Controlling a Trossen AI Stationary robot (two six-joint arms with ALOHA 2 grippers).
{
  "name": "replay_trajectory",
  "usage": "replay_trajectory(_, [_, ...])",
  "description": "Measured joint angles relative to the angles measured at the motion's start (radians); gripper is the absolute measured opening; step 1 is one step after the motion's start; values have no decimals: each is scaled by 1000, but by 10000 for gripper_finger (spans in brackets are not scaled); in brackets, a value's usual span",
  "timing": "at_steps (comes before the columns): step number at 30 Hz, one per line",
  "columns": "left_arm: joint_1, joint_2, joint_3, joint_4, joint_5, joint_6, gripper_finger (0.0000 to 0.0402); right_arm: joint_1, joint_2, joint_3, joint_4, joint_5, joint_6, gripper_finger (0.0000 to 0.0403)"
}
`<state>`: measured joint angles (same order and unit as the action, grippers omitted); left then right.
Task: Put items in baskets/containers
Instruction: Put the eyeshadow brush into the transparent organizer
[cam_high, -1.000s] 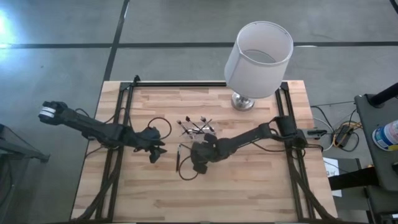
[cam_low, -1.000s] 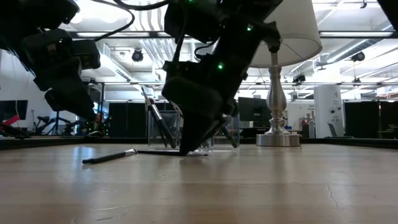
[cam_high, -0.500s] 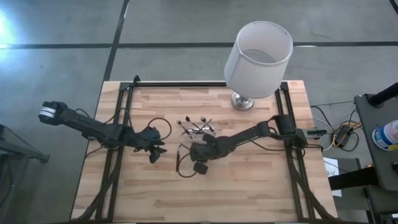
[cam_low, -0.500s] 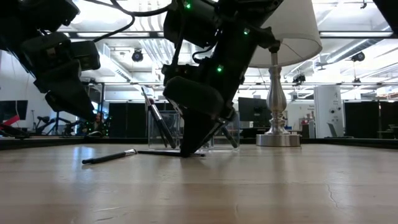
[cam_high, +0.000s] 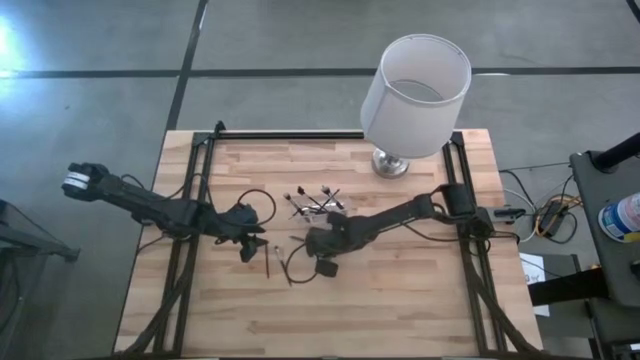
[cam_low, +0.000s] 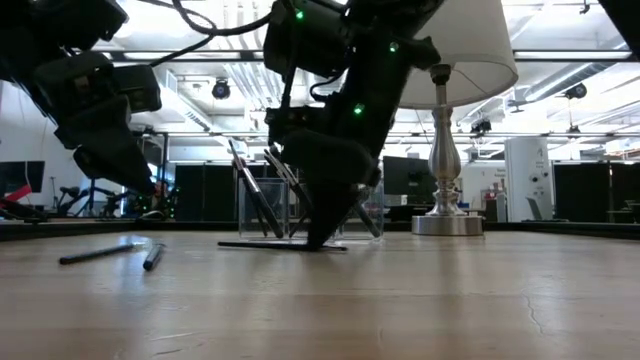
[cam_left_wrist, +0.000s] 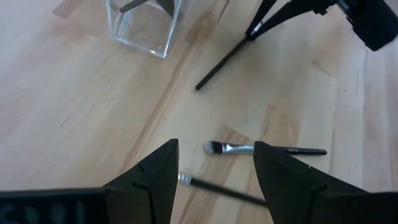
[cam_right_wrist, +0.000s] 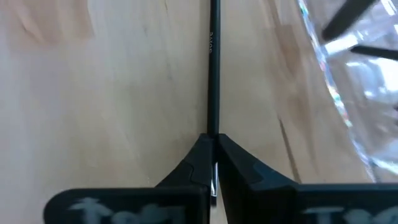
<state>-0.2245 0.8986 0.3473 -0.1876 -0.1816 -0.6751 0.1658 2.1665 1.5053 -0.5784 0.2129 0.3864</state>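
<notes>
The items are thin makeup brushes with dark handles. Several stand leaning in the clear container (cam_high: 316, 206) (cam_low: 262, 205) at mid-table. My right gripper (cam_high: 310, 243) (cam_right_wrist: 212, 138) sits just in front of it, shut on a black brush (cam_right_wrist: 212, 74) that lies on the wood. Two more brushes (cam_left_wrist: 249, 149) (cam_left_wrist: 217, 190) lie flat below my left gripper (cam_high: 252, 247) (cam_left_wrist: 216, 148), which hangs open above them, touching nothing. My right gripper pinches the black brush's thin handle near one end (cam_right_wrist: 212, 127) between its two fingertips. The fingers come steeply from above, and the handle runs on away from them. The brush lies flat on the table (cam_low: 270, 245).
A white drum-shaded lamp (cam_high: 415, 95) stands on a metal base (cam_high: 392, 163) at the far right of the table. Black cable loops (cam_high: 258, 200) (cam_high: 298, 272) hang by both grippers. Bare wood (cam_high: 330, 320) lies toward the near edge.
My right gripper has shut its fingers on the black brush lying on the table, tipping and rolling a little as it did so. A silver-collared brush beside it has slid toward the table's left, ending under my left gripper.
</notes>
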Motion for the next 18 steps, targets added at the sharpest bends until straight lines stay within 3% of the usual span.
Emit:
replay_trajectory(13, [0,-1,0,194,15,191,200,86,-9,261,-398,49,-201,7])
replay_trajectory(18, [6,0,0,262,144,211,200,138,-9,364,-525,135,-300,7])
